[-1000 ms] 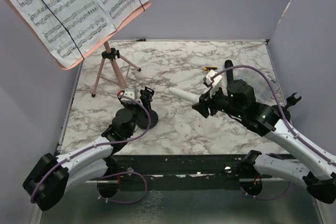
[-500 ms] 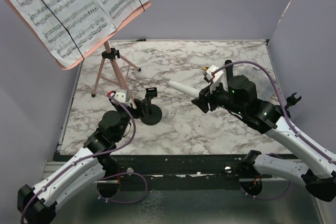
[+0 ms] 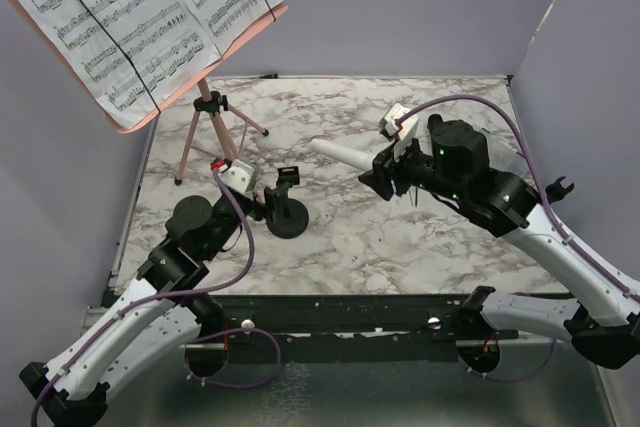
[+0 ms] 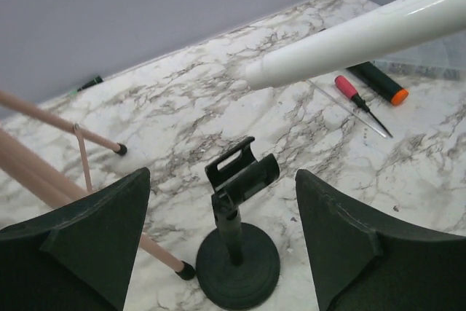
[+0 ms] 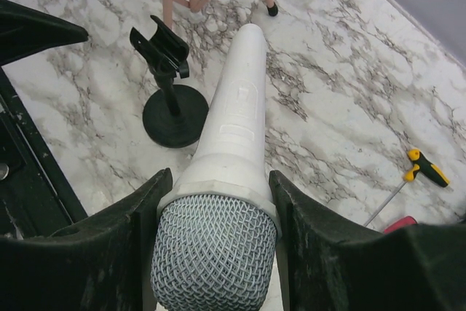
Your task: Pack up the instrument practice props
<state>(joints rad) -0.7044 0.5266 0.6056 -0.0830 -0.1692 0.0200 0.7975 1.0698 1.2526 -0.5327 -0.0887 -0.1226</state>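
A: Overhead?
B: Right gripper (image 3: 378,173) clenches the white plastic microphone (image 3: 338,154), at two o'clock from the black round-based holder (image 3: 288,218).
A: Left wrist?
B: Left gripper (image 4: 222,175) is spread and empty, with the holder at six o'clock.
A: Right wrist?
B: Microphone wedged between both fingers.

The holder (image 3: 288,219) stands right of the tripod (image 3: 207,135), left of the microphone (image 3: 338,155).

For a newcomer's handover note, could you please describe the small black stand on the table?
Find the pink tripod music stand at the table's back left. Just right of its nearest foot stands the holder: unlike the pink legs and white microphone nearby, it is black, with a round base, short stem and empty clip.
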